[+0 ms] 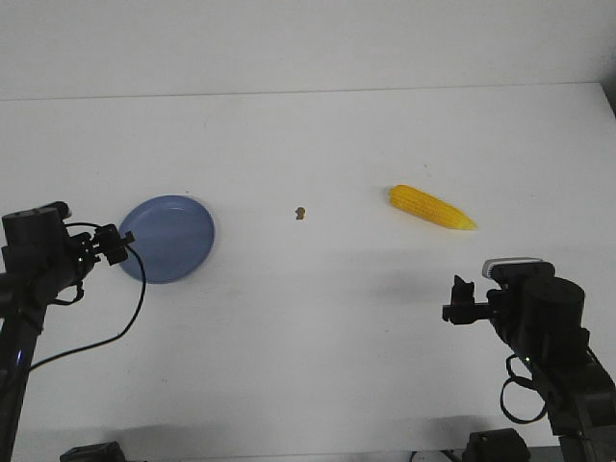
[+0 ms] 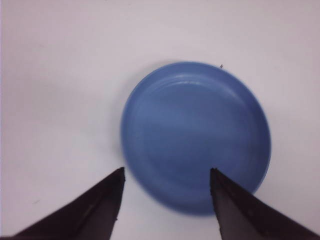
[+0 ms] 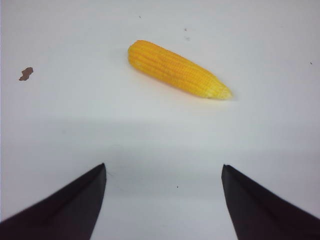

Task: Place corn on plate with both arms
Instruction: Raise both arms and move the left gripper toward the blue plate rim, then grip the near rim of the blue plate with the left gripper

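A yellow corn cob lies on the white table at the right, its pointed end toward the right; it also shows ahead of my right fingers as corn. The blue plate sits empty at the left, and in the left wrist view the plate lies just beyond my fingertips. My left gripper hovers at the plate's near-left rim, open, left gripper holding nothing. My right gripper stands open short of the corn, right gripper empty.
A tiny brown speck lies on the table between plate and corn, also visible as a speck in the right wrist view. The table's far edge meets a pale wall. Black cables hang from the left arm.
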Action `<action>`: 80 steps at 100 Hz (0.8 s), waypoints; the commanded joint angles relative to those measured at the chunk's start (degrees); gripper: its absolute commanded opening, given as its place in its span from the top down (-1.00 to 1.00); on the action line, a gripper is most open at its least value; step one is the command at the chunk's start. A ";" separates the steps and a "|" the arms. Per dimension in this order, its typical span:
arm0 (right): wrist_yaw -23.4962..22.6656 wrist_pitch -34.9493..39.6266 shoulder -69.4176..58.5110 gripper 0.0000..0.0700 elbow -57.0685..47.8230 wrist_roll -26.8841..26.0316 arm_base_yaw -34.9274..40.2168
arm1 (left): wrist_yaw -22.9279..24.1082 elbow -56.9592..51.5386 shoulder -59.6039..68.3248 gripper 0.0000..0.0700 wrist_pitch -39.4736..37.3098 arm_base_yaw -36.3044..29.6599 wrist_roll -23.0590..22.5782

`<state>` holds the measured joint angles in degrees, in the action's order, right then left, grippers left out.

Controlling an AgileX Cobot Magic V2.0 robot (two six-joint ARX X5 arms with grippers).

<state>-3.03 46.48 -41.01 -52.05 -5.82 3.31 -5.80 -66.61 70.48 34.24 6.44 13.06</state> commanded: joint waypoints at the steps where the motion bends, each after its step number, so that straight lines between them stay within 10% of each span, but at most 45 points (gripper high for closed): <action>1: -0.13 -0.42 -0.24 -0.40 -0.98 -0.39 0.00 | -0.96 -1.11 3.41 0.00 -1.18 1.16 1.18; 80: 0.00 -0.61 -0.24 -0.40 -0.98 -0.37 0.00 | -3.50 -1.29 23.47 0.00 -9.42 6.03 1.40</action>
<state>-3.01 46.44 -41.01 -52.05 -5.82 3.31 -9.17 -67.00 92.47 25.32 12.25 14.33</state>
